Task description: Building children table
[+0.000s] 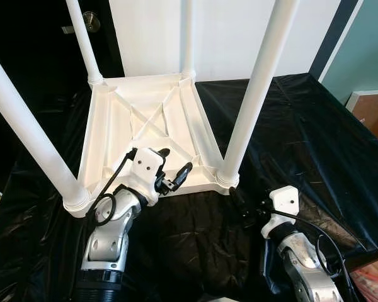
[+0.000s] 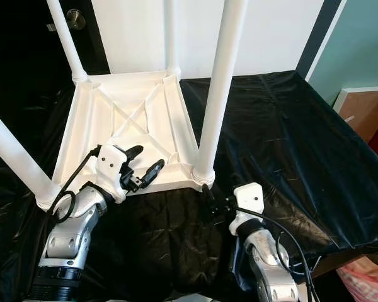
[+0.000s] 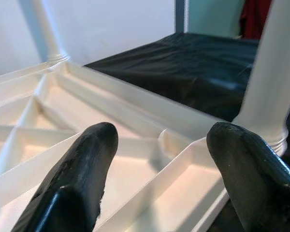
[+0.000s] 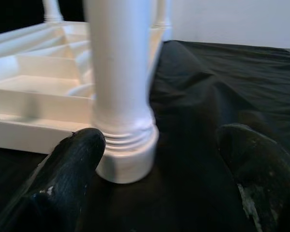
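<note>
Table: the white tabletop [image 1: 145, 126] lies upside down on the black sheet [image 1: 302, 138], left of centre in the head views, ribbed underside facing up. All four legs are on and stick straight up.

Legs: near-right leg [image 1: 255, 94] runs from the centre up out of the top edge. Near-left leg [image 1: 25, 126] cuts across the left edge. The two far legs sit at the top: far-left leg [image 1: 83, 41] and far-right leg [image 1: 188, 38].

Left gripper [image 1: 174, 171]: just below centre, over the near edge of the tabletop, between the two near legs. Fingers apart, nothing between them.

Right gripper [image 1: 239, 202]: lower middle, low over the sheet, just beside the foot of the near-right leg. Fingers spread, holding nothing.

Left wrist view: shows the ribs up close. Both black fingers [image 3: 82, 169] hang above the ribbed pockets, with the near-right leg's collar at the right edge. You don't get that rib detail from the head.

Right wrist view: puts the threaded collar of the near-right leg [image 4: 121, 96] left of centre, right beside the left finger, resting on the sheet. Can't tell if the left finger touches it.

Head views extra: a door knob [image 1: 90, 22] upper left, and a brown board [image 1: 373, 113] at the right edge.
</note>
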Robot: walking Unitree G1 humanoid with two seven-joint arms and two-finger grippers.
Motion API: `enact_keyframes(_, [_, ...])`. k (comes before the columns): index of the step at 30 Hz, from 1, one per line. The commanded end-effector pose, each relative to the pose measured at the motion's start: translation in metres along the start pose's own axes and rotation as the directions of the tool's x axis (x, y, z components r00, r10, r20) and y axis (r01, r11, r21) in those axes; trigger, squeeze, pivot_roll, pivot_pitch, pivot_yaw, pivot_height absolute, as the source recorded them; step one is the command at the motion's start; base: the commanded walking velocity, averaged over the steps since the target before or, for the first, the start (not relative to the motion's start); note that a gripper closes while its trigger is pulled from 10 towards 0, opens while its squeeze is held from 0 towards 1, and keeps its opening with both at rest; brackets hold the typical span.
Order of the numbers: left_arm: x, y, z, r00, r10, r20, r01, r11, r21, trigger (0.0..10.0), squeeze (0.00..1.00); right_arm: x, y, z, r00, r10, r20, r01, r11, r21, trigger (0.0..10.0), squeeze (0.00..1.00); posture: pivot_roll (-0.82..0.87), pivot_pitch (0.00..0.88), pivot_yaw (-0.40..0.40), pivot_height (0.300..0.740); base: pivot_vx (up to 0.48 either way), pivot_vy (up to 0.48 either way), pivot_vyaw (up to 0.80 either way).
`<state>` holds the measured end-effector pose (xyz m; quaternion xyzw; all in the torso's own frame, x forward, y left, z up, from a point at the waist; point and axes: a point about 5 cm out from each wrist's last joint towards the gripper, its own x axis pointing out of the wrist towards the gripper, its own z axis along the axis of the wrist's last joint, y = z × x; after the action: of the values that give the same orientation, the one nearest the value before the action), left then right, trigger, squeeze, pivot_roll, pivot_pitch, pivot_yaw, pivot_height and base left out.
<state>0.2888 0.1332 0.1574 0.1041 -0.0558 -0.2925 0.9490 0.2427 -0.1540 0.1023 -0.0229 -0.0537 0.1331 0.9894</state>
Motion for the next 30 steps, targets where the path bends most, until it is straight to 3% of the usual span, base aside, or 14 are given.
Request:
enact_keyframes(1, [-0.004,0.010,0.000,0.989,0.151,0.004,-0.151,0.988,0.023,10.0,0.03,-0.002,-0.004,-0.003,0.999,-0.024,-0.027,0.024,1.000,-0.006,10.0,0.00,-0.03,0.031,-0.013,0.740,0.000,0.000,0.00])
enact_keyframes(10, [-0.005,0.014,-0.001,0.983,0.182,0.008,-0.182,0.983,-0.021,10.0,0.00,0.000,-0.010,-0.004,0.998,-0.049,-0.043,0.048,0.999,-0.022,10.0,0.00,-0.03,0.035,-0.016,0.740,0.000,-0.152,0.00])
enact_keyframes(21, [-0.006,0.015,-0.003,0.979,0.204,0.008,-0.203,0.979,-0.030,10.0,0.00,0.005,-0.029,0.000,0.995,-0.094,-0.036,0.092,0.994,-0.052,10.0,0.00,-0.04,0.040,-0.025,0.740,0.000,-0.268,0.00])
enact_keyframes(30, [-0.008,0.020,-0.003,0.970,0.242,0.007,-0.242,0.970,-0.032,10.0,0.00,0.006,-0.029,0.002,0.996,-0.085,-0.035,0.083,0.995,-0.056,10.0,0.00,-0.03,0.046,-0.034,0.740,0.000,-0.080,0.00])
